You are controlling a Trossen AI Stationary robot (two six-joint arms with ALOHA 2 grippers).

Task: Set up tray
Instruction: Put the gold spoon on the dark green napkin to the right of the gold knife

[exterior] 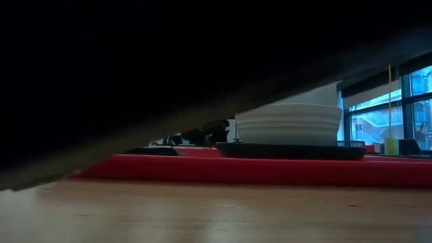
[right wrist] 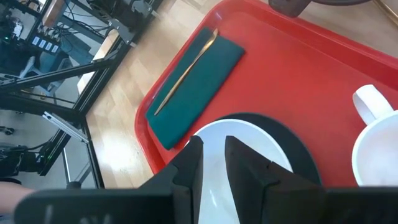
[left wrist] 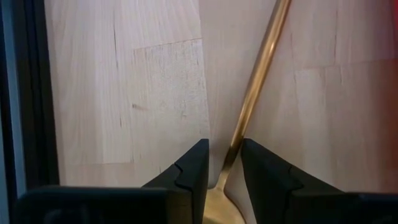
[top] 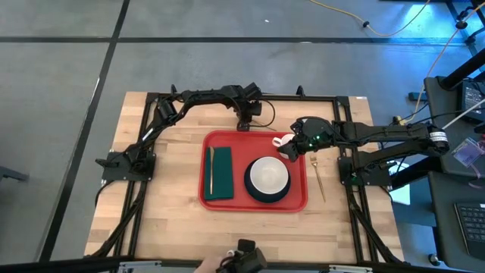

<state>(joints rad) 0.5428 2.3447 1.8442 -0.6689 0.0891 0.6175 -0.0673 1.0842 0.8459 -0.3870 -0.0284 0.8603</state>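
Left gripper [left wrist: 222, 146] closed to a narrow slot on the neck of a gold utensil [left wrist: 258, 74], one dark finger on each side, handle running away over bare wood. Right gripper [right wrist: 213, 140] parted only a crack, nothing between the fingers.

Nearest, along the table's [top: 174, 220] near edge: plain pale wood.

Next, in the middle of the table: the tray [top: 235, 144], red, flat on the wood, long sides parallel to the near edge.

On the tray, toward the left arm's end: a dark green cloth [top: 221, 173], lying flat, long side running near to far, with a second thin gold utensil [top: 211, 171] laid lengthwise along its outer edge.

Toward the right arm's end, close to the tray's near rim: a white bowl [top: 268, 176], upright, seated on a dark round plate [top: 267, 199].

Off the tray, on the wood just beside its right-arm rim: a third gold utensil [top: 319, 180], pointing near to far, apart from the rim.

Farther back, at the tray's far corner on the right arm's side: a white mug [right wrist: 379, 146], upright, handle out, just beside the bowl; right gripper hanging over this corner, above the bowl's far rim, mug off to one side of the fingers and not gripped.

Farthest, just beyond the middle of the tray's far rim: left gripper again, pointing down at the table with its utensil.
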